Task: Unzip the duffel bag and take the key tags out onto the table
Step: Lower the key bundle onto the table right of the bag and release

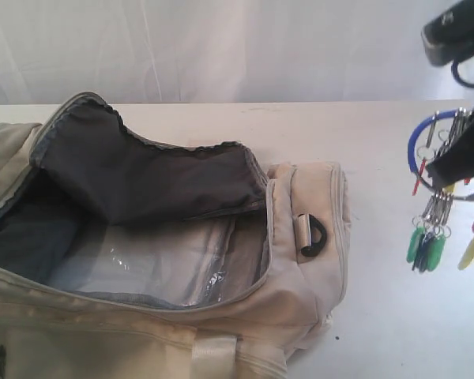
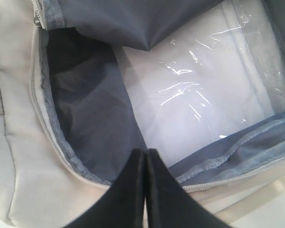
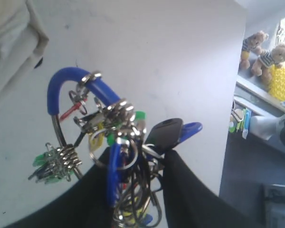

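Exterior view: the duffel bag (image 1: pixel 300 276) lies on the left part of the white counter (image 1: pixel 379 332), unzipped, with its top flap folded back so the dark grey lining (image 1: pixel 158 174) and a clear plastic sheet (image 1: pixel 166 268) inside show. A black D-ring (image 1: pixel 313 236) sits on the end of the bag that faces the right gripper (image 1: pixel 457 162). That gripper is at the right edge of the view, clenched on the key tags (image 1: pixel 438 229). A blue ring (image 1: pixel 415 146) curves out beside it, and green, yellow and red tags hang below it on metal rings. The bunch is outside the bag, well apart from it, over bare counter. I cannot tell whether the lowest tags touch the surface. The left gripper is not seen here

Left wrist view: the left gripper (image 2: pixel 146 154) has its two dark fingers pressed together with nothing between them. It sits over the bag's light grey zipper edge (image 2: pixel 71 164), with the open compartment beyond it. No tags lie inside

Right wrist view: the right gripper (image 3: pixel 135 164) grasps the tangle of rings at the heart of the key tags (image 3: pixel 109 123). The blue ring (image 3: pixel 66 78) and green tags stick out past the fingers (image 3: pixel 185 190) above the counter (image 3: pixel 171 57), and a corner of the duffel bag (image 3: pixel 12 28) lies far off
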Motion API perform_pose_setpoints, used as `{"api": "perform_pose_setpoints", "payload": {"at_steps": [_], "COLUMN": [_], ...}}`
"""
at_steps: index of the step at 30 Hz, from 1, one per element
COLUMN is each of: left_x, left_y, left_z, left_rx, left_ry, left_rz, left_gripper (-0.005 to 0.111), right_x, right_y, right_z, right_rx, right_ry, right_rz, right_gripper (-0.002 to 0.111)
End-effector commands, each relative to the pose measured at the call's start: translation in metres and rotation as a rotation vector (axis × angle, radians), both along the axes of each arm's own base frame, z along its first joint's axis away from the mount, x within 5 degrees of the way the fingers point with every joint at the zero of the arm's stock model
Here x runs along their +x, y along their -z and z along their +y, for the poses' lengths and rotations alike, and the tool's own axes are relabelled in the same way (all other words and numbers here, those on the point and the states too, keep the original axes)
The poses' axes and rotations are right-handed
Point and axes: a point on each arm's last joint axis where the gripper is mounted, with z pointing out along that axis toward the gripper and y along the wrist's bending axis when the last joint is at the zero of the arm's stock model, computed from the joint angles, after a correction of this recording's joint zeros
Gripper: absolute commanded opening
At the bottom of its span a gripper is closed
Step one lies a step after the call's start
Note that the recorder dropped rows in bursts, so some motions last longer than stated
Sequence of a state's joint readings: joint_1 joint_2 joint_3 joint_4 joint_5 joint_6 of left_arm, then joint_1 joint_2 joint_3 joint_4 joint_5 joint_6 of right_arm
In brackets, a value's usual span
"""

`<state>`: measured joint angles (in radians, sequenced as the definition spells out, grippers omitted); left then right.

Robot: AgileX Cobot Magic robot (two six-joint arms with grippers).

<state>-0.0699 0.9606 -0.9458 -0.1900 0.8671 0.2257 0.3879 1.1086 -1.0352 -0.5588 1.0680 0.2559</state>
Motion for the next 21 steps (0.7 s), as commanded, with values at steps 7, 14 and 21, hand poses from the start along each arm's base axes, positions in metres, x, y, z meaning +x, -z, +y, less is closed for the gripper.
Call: {"api": "perform_pose_setpoints", "payload": {"at_steps": [7, 14, 21], "left_x": [-0.003, -0.003, -0.003], "left_y": [0.001, 0.001, 0.000], "left_z": [-0.003, -0.005, -0.006], "left_rx": [-0.025, -0.039, -0.044], "left_ry": [0.017, 0.040, 0.045], "left_rz": [0.015, 0.009, 0.008], "left_gripper": [0.000, 0.000, 0.000], "right_x": [0.013, 0.025, 0.036], "right_y": [0.091, 0.104, 0.121], "right_z": [-0.021, -0.012, -0.002], "right_rx": [0.124, 0.177, 0.224], "right_ry": [0.120, 0.068, -0.013], "right_rz": [0.091, 0.138, 0.193], "right_gripper": [0.000, 0.000, 0.000]}}
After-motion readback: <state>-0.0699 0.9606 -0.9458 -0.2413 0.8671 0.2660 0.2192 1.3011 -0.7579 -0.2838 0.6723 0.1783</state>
